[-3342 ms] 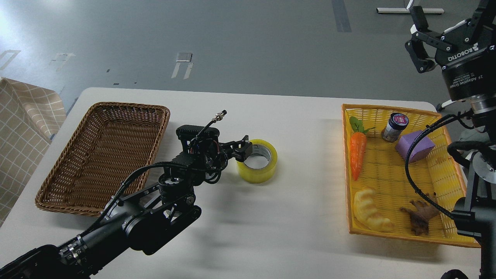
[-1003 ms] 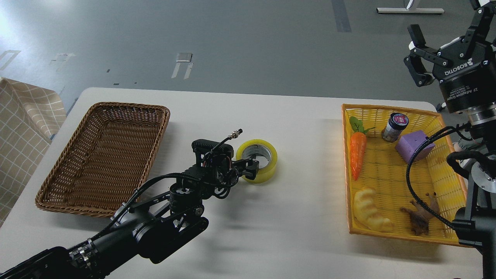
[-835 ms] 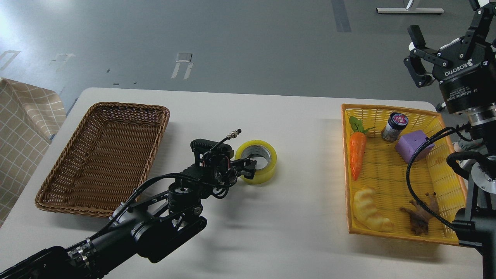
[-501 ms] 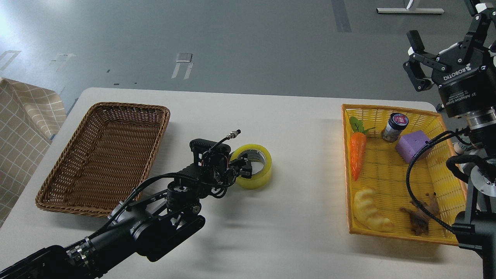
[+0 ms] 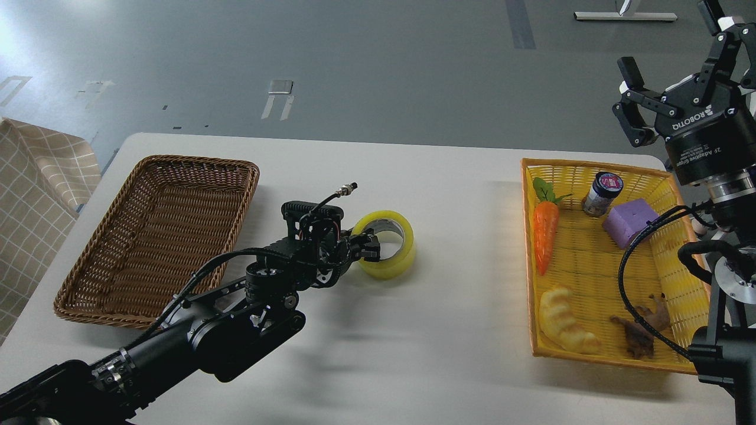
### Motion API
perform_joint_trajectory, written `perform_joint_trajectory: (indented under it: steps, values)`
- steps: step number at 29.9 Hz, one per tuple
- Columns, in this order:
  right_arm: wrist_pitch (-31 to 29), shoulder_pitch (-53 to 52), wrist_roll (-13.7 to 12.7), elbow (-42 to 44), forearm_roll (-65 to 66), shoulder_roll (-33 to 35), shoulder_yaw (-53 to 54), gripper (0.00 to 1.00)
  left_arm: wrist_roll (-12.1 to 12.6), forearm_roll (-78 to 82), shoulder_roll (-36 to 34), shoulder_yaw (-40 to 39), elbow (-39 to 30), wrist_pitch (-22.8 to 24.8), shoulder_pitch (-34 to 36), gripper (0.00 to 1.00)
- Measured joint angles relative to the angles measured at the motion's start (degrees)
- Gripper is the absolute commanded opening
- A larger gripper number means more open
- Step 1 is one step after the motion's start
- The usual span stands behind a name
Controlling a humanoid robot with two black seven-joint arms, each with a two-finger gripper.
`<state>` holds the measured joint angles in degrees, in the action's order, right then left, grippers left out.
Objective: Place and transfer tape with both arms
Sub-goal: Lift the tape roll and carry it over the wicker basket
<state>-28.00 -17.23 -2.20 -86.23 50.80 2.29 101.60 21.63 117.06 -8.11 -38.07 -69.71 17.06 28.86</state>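
Because the left end effector [image 5: 371, 250] is clamped across the near wall of the tape [image 5: 386, 246], one finger inside the core, the roll tilts off the counter [image 5: 413, 330], apparently ready for carrying. Raised well clear, the right end effector [image 5: 667, 65] gapes wide, empty.

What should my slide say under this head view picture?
Left gripper clamps the yellow tape beside the brown basket.
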Motion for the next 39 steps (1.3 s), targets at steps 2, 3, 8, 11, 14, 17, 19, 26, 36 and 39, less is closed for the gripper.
perform_joint_trajectory:
  steps: [2, 3, 8, 11, 14, 17, 19, 26, 36, 39]
  values:
    - [0.0, 0.0, 0.0, 0.0, 0.0, 0.0, 0.0, 1.0, 0.0, -0.4, -0.8, 0.0, -1.3, 0.2, 1.1, 0.01]
    - [0.0, 0.0, 0.0, 0.0, 0.0, 0.0, 0.0, 1.0, 0.0, -0.7, -1.4, 0.0, -1.8, 0.5, 1.7, 0.01]
    - [0.0, -0.4, 0.0, 0.0, -0.1, -0.1, 0.0, 1.0, 0.0, -4.4, -8.1, -0.2, -5.3, 1.8, 6.6, 0.01]
    - [0.0, -0.4, 0.0, 0.0, -0.1, -0.2, 0.0, 1.0, -0.1, -7.0, -12.7, -0.2, -7.4, 2.8, 8.4, 0.01]
    - [0.0, -0.4, 0.0, 0.1, -0.1, -0.2, 0.0, 1.0, -0.6, -8.1, -18.3, -0.2, -9.2, 3.5, 8.9, 0.01]
    - [0.0, -0.5, 0.0, 0.8, -0.1, -0.2, 0.0, 1.0, -2.3, -8.5, -24.2, -0.3, -11.0, 3.7, 9.0, 0.01]
    - [0.0, -0.5, 0.0, 1.1, -0.1, -0.2, 0.0, 1.0, -4.3, -8.5, -28.4, -0.4, -11.7, 3.7, 8.9, 0.01]
    - [0.0, -0.5, 0.0, 1.2, -0.2, -0.3, 0.0, 1.0, -8.9, -10.3, -38.5, -0.5, -12.0, 3.1, 8.1, 0.01]
    - [0.0, -0.1, 0.0, 1.0, -0.2, -0.3, 0.0, 1.0, -12.6, -10.8, -45.9, 0.3, -12.2, 0.5, 4.7, 0.01]
    - [0.0, 0.1, 0.0, 1.0, -0.2, -0.1, 0.0, 1.0, -13.3, -10.8, -46.4, 0.4, -11.8, -0.9, 2.2, 0.01]
